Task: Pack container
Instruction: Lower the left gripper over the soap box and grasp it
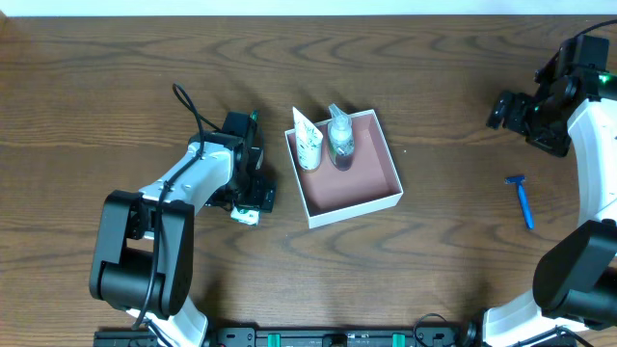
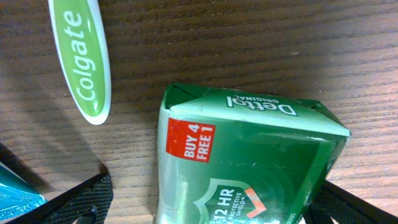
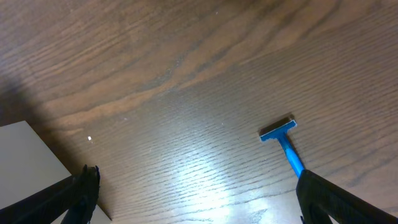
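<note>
Dark wood grain runs across the counter (image 1: 116,77), and the container (image 1: 355,211) sits about mid-counter, a shallow square box with thin white walls and a pinkish-brown floor, turned slightly askew. Two things lie in its far left part: a white tube (image 1: 308,145) with green print against the left wall, and a clear bottle (image 1: 340,141) just beside it on the right; the remainder of the floor is bare. To the left of the container, on the counter and apart from it, is a green-and-white soap box (image 2: 249,162) (its print reads Dettol, with a red "buy 4 free 1" patch). The left pincer (image 2: 214,205) straddles this box with its jaws spread: the right finger (image 2: 354,205) is at the box's edge, while the left finger (image 2: 87,199) stands clear of it, so the box is not clamped. A green-and-white Colgate item (image 2: 81,56) lies on the wood near the box, not touching it. Over at the far right, the right pincer (image 3: 196,202) hangs released, jaws wide and holding nothing, above bare wood. A blue razor (image 1: 522,199) lies flat on the counter nearer than that pincer, well apart from the container.
</note>
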### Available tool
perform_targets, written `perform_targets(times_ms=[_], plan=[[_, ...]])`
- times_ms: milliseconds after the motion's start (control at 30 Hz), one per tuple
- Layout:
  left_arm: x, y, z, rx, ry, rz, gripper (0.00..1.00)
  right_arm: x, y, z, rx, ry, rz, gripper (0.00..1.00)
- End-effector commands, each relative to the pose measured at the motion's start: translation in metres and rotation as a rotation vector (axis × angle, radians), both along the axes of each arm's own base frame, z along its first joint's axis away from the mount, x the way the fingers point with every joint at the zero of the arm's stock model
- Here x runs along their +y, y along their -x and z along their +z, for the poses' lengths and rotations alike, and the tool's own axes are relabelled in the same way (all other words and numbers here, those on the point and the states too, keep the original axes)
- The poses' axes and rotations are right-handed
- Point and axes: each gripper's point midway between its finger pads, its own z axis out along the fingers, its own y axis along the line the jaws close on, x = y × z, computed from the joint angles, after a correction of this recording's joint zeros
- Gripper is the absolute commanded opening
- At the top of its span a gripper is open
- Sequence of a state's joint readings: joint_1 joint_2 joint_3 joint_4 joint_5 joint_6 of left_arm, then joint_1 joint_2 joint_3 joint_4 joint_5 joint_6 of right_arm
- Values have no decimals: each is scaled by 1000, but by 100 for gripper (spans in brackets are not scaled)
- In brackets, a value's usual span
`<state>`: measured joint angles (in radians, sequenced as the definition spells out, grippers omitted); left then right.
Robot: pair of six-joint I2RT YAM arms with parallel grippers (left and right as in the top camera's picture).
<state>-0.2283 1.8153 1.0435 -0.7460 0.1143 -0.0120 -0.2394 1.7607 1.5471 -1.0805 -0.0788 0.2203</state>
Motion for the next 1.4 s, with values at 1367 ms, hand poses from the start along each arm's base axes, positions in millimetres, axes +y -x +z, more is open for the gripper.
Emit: perform_targets(times_ms=[1367], plan=[[-5, -28, 122, -229, 47, 14, 56, -2, 1, -3, 8, -8, -18, 99]])
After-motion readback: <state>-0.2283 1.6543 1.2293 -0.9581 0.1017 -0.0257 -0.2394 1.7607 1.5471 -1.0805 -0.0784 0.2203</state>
